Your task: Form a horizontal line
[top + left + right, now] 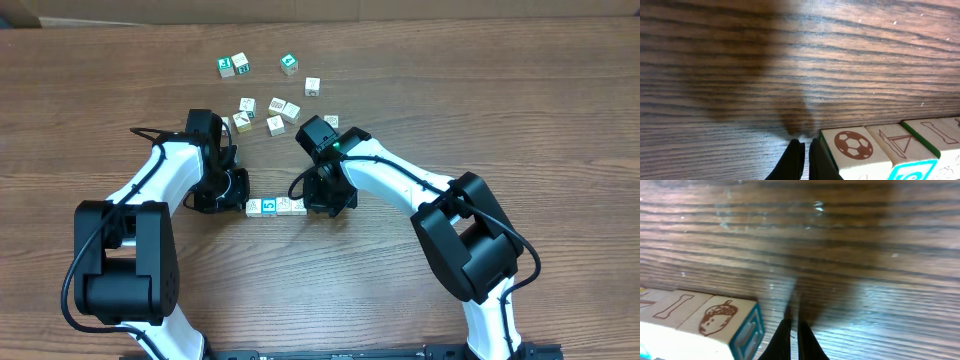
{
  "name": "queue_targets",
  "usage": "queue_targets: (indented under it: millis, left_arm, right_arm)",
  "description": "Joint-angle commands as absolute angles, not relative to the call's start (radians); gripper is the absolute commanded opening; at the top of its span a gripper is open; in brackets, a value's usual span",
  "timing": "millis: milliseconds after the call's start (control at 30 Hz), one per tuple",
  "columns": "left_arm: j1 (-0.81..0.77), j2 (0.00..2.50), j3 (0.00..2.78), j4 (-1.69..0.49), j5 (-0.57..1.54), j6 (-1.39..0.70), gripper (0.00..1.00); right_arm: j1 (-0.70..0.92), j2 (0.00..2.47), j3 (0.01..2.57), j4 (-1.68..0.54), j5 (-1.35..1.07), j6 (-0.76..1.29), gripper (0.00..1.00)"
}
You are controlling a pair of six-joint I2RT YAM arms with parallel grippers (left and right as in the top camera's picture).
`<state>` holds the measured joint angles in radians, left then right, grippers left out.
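Small wooden cubes stand in a horizontal line (276, 206) between my two grippers, the blue "5" cube (268, 206) second from the left. My left gripper (241, 200) is shut at the row's left end. In the left wrist view its tips (803, 146) rest against the side of the soccer-ball cube (855, 147), with a triangle cube (900, 144) beside that. My right gripper (314, 204) is shut at the right end. In the right wrist view its tips (792, 325) stand just right of the acorn cube (715, 317). Neither gripper holds anything.
Loose cubes lie scattered behind the row: green-faced ones (226, 66) (288, 63), a white one (312, 86), and a cluster (277, 108) just behind the grippers. One cube (331, 122) sits next to the right arm's wrist.
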<state>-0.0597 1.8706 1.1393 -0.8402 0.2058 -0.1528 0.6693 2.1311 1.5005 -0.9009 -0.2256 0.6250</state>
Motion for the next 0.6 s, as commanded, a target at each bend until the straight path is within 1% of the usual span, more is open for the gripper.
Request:
queue_targets:
  millis: [0, 567]
  left_arm:
    - [-0.068, 1.877, 1.132, -0.836, 0.203, -0.139, 0.04]
    - [-0.079, 1.877, 1.132, -0.821, 0.202, -0.157, 0.04]
  right_arm:
    - [0.675, 2.154, 1.493, -0.893, -0.276, 0.628, 0.04]
    - [0.675, 2.154, 1.493, -0.871, -0.271, 0.628, 0.04]
